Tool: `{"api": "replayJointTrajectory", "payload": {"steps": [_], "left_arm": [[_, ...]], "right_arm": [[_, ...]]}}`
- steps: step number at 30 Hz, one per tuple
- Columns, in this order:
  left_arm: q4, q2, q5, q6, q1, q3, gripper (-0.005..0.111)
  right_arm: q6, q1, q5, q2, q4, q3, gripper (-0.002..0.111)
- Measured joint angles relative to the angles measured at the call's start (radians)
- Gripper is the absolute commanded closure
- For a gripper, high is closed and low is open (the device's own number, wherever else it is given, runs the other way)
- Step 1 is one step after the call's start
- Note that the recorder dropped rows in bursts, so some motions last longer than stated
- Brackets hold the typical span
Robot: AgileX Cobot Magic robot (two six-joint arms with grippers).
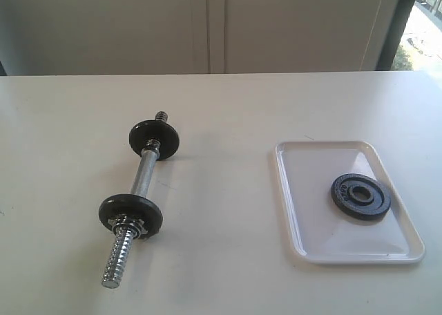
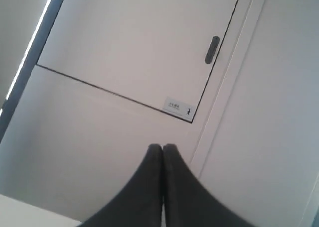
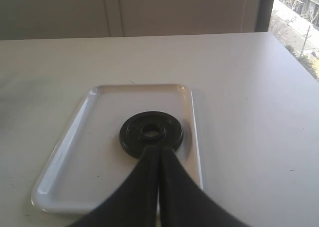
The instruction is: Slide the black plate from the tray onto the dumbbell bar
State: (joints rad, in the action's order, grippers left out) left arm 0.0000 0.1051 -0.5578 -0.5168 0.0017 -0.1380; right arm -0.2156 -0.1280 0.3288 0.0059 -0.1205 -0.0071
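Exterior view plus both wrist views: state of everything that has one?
black plate: flat in the tray, ungripped
tray: on the table, holding only the black plate
dumbbell bar: lying on the table, both threaded ends exposed
near disc: on the bar
far disc: on the bar
left hand: shut, empty
right hand: shut, empty, aimed at the black plate

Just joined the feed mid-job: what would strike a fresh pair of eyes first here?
A small round black cast-iron plate lies flat in the white rectangular plastic tray, toward its right side in the exterior view. To the left on the table sits the short chrome dumbbell bar, carrying two black discs. Both the left gripper and right gripper are shut, holding nothing.
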Motion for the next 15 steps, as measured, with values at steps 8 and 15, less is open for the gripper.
{"api": "replayJointTrajectory", "payload": {"steps": [8, 15], "left_arm": [[0.078, 0.382, 0.257, -0.001, 0.000, -0.293, 0.107], [0.108, 0.508, 0.208, -0.050, 0.000, -0.335, 0.107]], "right_arm": [[0.000, 0.000, 0.000, 0.000, 0.000, 0.000, 0.108], [0.000, 0.000, 0.000, 0.000, 0.000, 0.000, 0.108]]}}
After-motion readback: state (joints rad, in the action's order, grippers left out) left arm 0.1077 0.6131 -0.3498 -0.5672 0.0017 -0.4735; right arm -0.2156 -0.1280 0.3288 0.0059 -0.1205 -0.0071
